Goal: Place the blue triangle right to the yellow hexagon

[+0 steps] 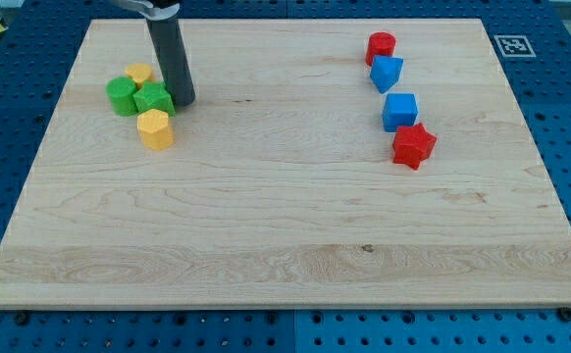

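my tip beside green block | blue triangle far right

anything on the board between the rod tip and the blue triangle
No. In the camera view, bare wood runs from my tip, beside the green blocks at the view's left, across to the blue triangle at the view's right.

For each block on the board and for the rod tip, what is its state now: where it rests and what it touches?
my tip: on the board, at the green star's right
green star: touching the green cylinder
green cylinder: leftmost of its cluster
small yellow block: behind the greens
yellow hexagon: below the green star
red cylinder: topmost on the right
blue triangle: below it
blue cube: touching the red star
red star: lowest
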`<action>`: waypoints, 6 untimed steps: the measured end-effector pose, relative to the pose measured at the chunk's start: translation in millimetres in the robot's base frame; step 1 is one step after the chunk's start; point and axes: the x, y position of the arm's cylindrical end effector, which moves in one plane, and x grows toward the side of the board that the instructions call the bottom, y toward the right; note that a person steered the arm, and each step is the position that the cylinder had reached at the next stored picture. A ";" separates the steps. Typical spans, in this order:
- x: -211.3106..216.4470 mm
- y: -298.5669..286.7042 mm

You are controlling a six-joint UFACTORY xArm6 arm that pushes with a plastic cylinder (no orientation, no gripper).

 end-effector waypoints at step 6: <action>-142.5 255.5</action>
